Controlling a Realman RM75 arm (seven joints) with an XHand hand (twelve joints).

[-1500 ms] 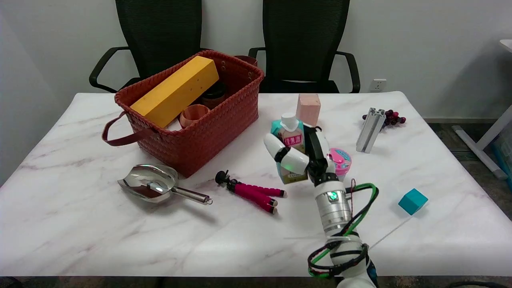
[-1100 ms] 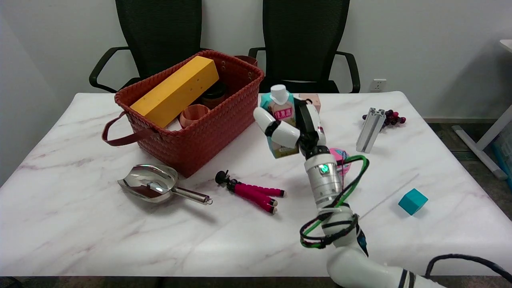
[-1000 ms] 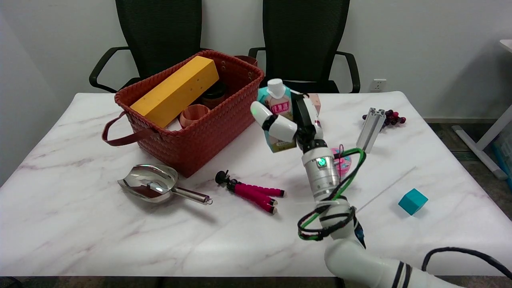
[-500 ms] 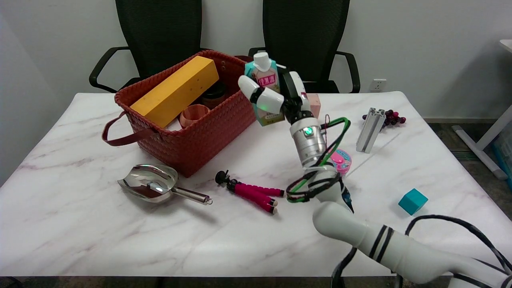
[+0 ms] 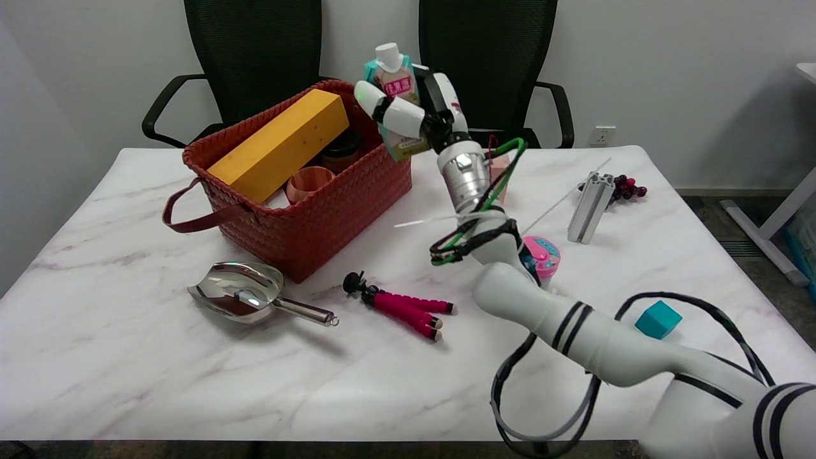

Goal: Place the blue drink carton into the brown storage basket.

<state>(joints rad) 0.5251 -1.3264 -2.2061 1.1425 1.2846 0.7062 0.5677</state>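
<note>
Gripping the blue drink carton (image 5: 396, 102), the right hand (image 5: 414, 115) hangs over a marble-patterned table (image 5: 127, 357) before black chairs (image 5: 255, 57).

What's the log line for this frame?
right hand: holds carton | carton: upright, in the air by basket right rim | not yet released

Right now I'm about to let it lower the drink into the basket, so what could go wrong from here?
The right robot hand holds the blue drink carton over the basket's far right corner, so releasing here might catch the rim. Inside, the yellow block lies slanted across much of the opening and a copper cup sits below, leaving little room: the carton may land tilted or tip over.
</note>
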